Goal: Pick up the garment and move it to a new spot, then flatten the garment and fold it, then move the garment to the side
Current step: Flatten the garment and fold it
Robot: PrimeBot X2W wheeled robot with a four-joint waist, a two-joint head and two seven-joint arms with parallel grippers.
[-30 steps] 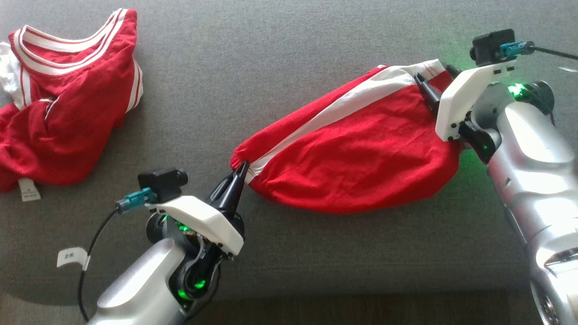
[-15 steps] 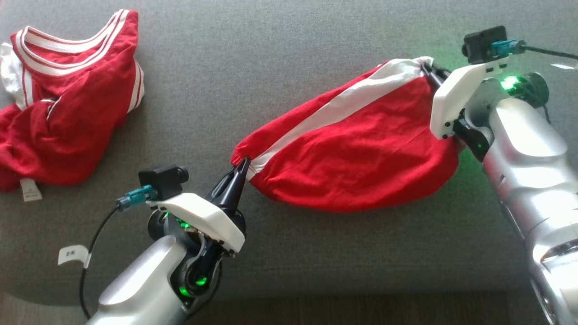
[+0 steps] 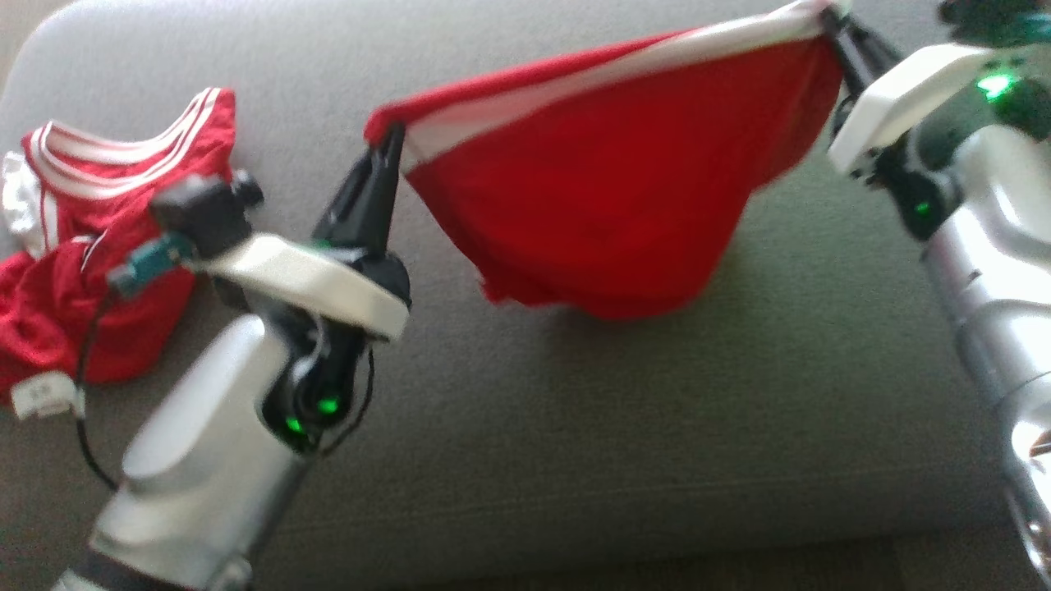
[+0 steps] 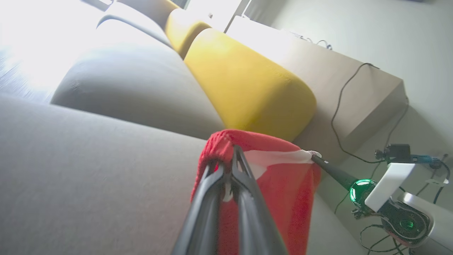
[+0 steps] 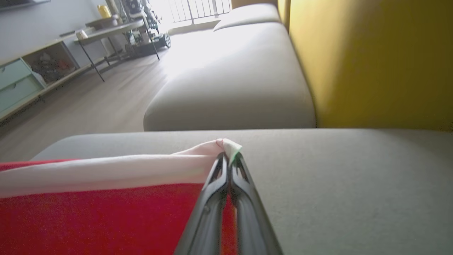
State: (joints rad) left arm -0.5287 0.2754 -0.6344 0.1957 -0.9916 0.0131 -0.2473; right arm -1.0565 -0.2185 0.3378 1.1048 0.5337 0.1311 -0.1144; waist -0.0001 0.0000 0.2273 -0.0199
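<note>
The red garment [image 3: 591, 205] hangs above the grey sofa cushion [image 3: 657, 427], its white-banded edge stretched between two corners and its body sagging in a pouch below. The left gripper [image 3: 384, 152] is pinched tight on the left corner and the right gripper [image 3: 831, 23] on the right corner. Each hold looks like a small bite at the fingertips, so pulling the arms farther apart could tug a corner free. Carried too low, the pouch could drag and bunch, or land on the second red garment [image 3: 90, 246].

A crumpled red jersey [image 3: 82, 189] lies at the left end of the grey sofa seat [image 3: 575, 427], a yellow cushion [image 4: 247, 85] behind it
</note>
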